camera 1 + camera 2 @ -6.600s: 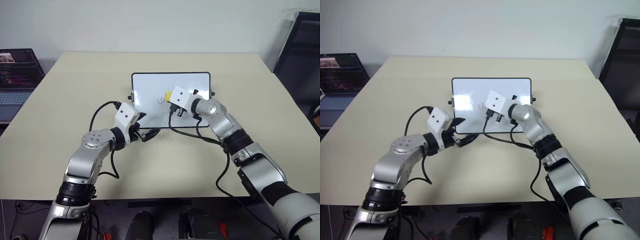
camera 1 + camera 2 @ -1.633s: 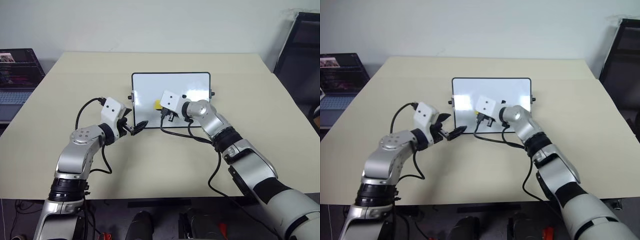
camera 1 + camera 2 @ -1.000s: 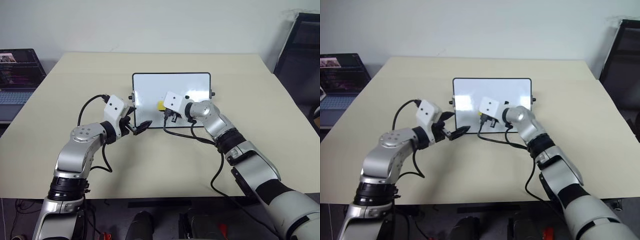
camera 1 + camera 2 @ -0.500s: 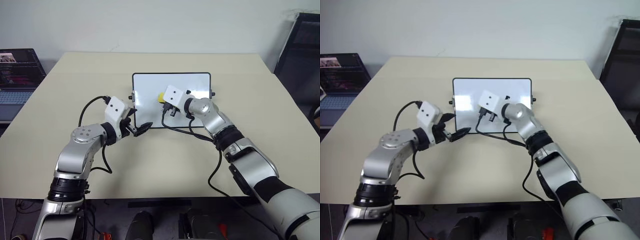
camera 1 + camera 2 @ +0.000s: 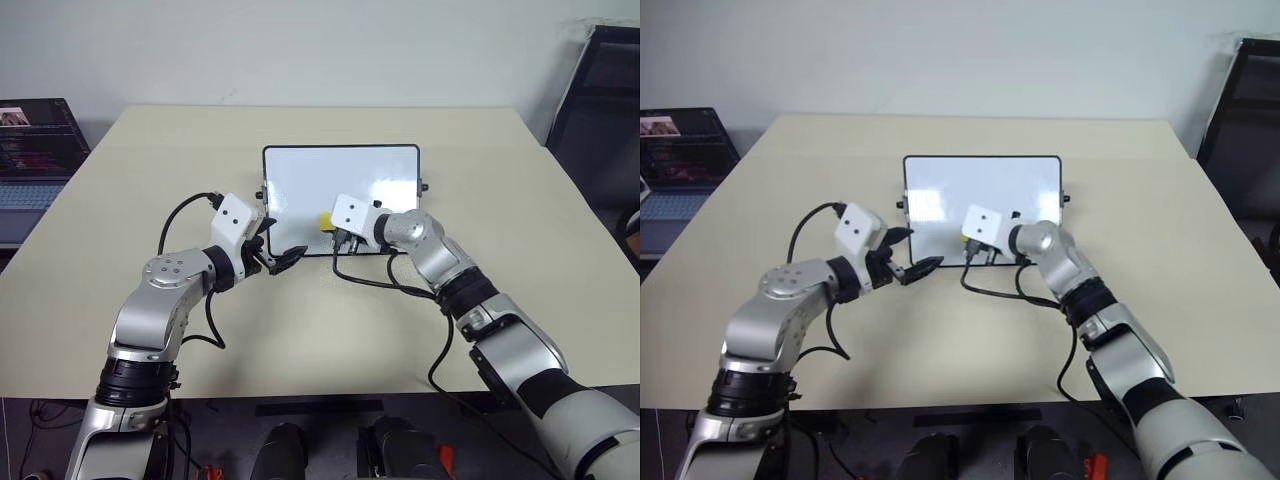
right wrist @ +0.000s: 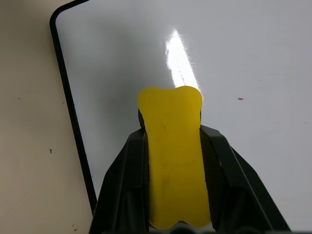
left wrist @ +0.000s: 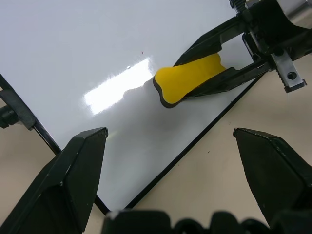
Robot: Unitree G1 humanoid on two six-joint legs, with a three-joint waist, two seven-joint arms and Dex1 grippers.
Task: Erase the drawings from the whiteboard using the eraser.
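We find the right gripper (image 6: 173, 146) closed on the yellow eraser (image 6: 173, 146), one black finger pressed against each long side, holding it on the whiteboard (image 5: 340, 185) near the front edge, left of the middle. The board stands tilted on the beige table (image 5: 500, 200), and its white surface around the eraser looks clean apart from a tiny red speck. The left gripper (image 7: 185, 170) has its fingers spread wide and empty, just off the board's front left corner.
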